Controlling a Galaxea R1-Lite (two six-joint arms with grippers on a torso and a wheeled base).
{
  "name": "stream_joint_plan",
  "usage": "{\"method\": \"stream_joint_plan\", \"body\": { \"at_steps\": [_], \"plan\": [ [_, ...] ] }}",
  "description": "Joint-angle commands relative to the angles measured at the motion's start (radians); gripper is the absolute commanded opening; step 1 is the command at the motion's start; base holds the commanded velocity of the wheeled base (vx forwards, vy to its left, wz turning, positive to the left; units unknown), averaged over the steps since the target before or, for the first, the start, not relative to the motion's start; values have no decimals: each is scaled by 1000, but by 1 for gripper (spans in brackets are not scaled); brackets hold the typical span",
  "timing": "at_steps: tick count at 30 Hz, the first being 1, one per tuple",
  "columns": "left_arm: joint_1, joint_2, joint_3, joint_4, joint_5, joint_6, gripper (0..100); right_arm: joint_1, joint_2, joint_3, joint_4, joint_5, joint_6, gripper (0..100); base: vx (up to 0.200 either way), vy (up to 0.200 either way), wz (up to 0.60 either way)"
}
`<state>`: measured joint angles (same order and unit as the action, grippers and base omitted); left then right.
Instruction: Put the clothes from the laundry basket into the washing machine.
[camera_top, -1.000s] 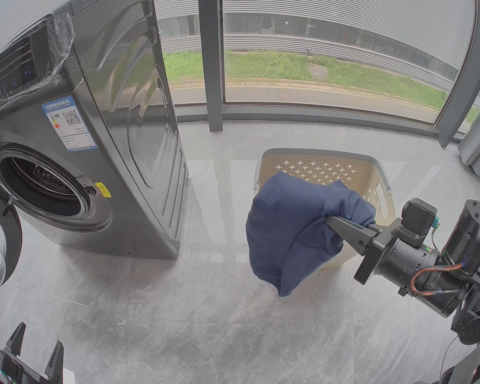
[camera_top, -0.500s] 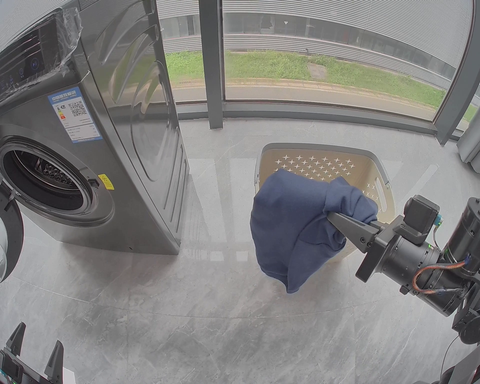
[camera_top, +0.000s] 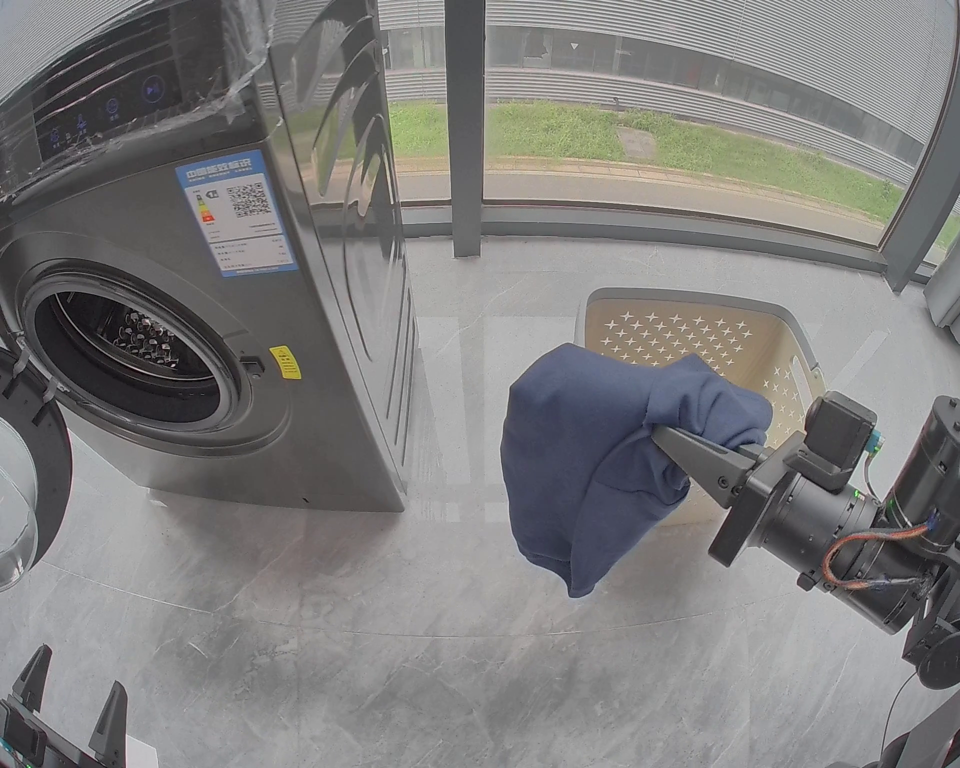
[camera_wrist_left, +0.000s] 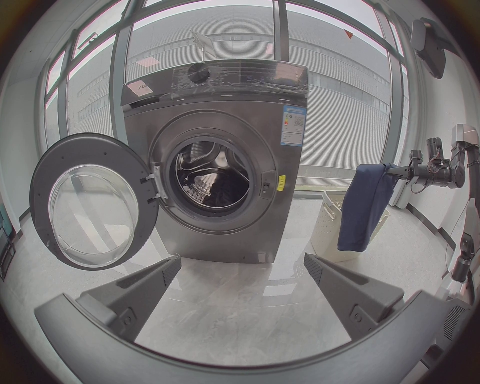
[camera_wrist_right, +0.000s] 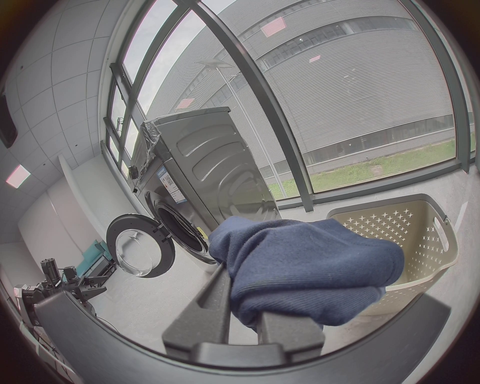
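A dark blue garment (camera_top: 585, 460) hangs in the air in front of the beige laundry basket (camera_top: 690, 297), and my right gripper (camera_top: 668, 442) is shut on its upper fold. The right wrist view has the cloth (camera_wrist_right: 310, 270) bunched over that gripper (camera_wrist_right: 250, 312). To the left stands the grey washing machine (camera_top: 330, 300) with its drum opening (camera_top: 135, 345) uncovered and its round door (camera_top: 30, 480) swung out. My left gripper (camera_top: 78, 672) sits low at the near left, open and holding nothing; from its wrist view (camera_wrist_left: 240, 270) it faces the drum (camera_wrist_left: 212, 177).
The basket (camera_wrist_left: 325, 200) stands on the grey tiled floor (camera_top: 400, 640) to the right of the machine, near a large window with a dark pillar (camera_top: 465, 120). Bare floor lies between the hanging garment and the machine front. The open door (camera_wrist_left: 92, 200) juts out on the machine's left.
The whole head view has shifted: machine and basket sit farther right in the picture, with more of the machine front showing. The right gripper still holds the blue garment.
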<state>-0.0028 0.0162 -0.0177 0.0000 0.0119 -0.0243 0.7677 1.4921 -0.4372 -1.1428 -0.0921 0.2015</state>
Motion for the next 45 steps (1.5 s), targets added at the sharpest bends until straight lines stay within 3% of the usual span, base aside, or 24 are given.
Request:
{"method": "stream_joint_plan", "body": {
  "at_steps": [1,22,37,45],
  "plan": [
    [0,-10,16,0,0,0,100,4,7,-1,-3,0,-1,0,0,200,0],
    [0,-9,16,0,3,-13,100,25,25,0,-94,-3,-1,0,0,200,0],
    [0,-9,16,2,2,-11,100,10,13,-11,-95,-3,-1,0,-160,0,0],
    [0,-9,16,2,3,-14,100,9,14,-11,-97,-1,1,0,0,0,0]
  ]
}}
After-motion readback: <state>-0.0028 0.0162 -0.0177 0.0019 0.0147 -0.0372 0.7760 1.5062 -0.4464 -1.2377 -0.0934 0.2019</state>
